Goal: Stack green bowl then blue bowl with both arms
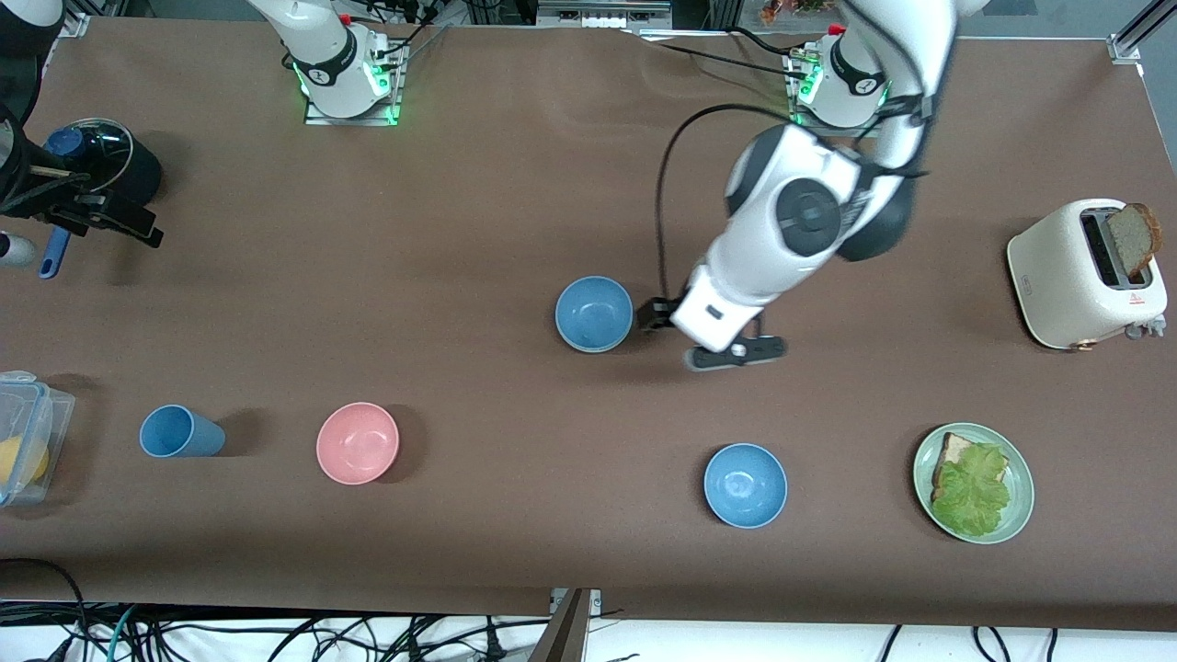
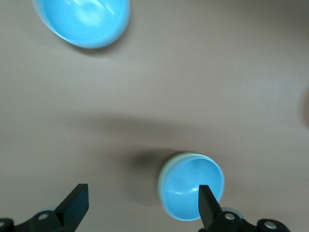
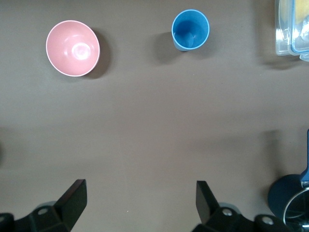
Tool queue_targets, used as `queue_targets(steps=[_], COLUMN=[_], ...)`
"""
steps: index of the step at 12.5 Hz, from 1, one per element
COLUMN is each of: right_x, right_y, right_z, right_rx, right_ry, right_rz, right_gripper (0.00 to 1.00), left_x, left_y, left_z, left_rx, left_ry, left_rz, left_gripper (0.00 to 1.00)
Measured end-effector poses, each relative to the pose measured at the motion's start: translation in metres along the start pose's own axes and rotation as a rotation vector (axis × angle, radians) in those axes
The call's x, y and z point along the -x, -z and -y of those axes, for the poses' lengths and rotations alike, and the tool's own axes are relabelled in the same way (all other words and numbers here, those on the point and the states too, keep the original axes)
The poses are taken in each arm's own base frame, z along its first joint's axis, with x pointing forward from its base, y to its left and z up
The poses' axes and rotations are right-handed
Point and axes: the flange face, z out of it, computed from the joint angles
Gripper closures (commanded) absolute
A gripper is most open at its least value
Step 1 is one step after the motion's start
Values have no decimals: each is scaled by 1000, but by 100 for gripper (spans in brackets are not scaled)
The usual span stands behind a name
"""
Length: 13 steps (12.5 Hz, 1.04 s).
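Observation:
The blue bowl [image 1: 594,313] sits mid-table, nested in the green bowl, which shows only as a pale mint rim [image 2: 164,175] around the blue bowl [image 2: 190,186] in the left wrist view. My left gripper [image 1: 691,336] is open and empty beside this stack, toward the left arm's end of the table. In the left wrist view [image 2: 142,208] one finger [image 2: 208,205] overlaps the bowl's edge. My right gripper [image 1: 97,216] is open and empty at the right arm's end of the table, and the right wrist view [image 3: 140,203] shows bare table between its fingers.
A brighter blue bowl [image 1: 745,485] lies nearer the front camera. A pink bowl [image 1: 357,442], a blue cup [image 1: 179,432] and a clear container [image 1: 23,437] stand toward the right arm's end. A dark pot [image 1: 110,165], a toaster [image 1: 1085,273] and a green plate [image 1: 1021,510] with bread and lettuce are also there.

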Motion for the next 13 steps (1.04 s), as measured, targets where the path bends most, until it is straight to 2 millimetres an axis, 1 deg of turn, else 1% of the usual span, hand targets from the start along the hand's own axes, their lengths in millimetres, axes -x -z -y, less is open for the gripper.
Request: queue_targets(steps=[2,4,5,6,7,8,9,10,11,13], right_x=[0,0,0,0,0,0,0,0,0,0], right_y=[0,0,0,0,0,0,0,0,0,0], right_z=[1,1,2,2,3,3,3,4,4,4], right_rx=[-9,-11,-14,-21,-26,-28,-29,-29,-30,-30], right_ry=[-1,-1,-1,-1,-1,-1,-1,-1,-1,2], right_rz=[1,1,1,2,2,2,2,2,3,3], right_gripper=[1,1,1,0,0,1,0,1,1,1], left_x=[-22,-34,-38,-42,-43,-42,-40,-38,-36,-35], left_y=[59,109,131,148,162,173,182,188,191,190], left_z=[56,113,145,177,206,229,245,254,257,257], left_rx=[-55,-67,-66,-64,-67,-82,-105,-118,-118,-110], left_ry=[-12,-25,-42,-54,-64,-80,-102,-120,-131,-142], left_rz=[-39,-35,-24,-7,10,23,32,39,42,50], left_gripper=[0,0,0,0,0,0,0,0,0,0])
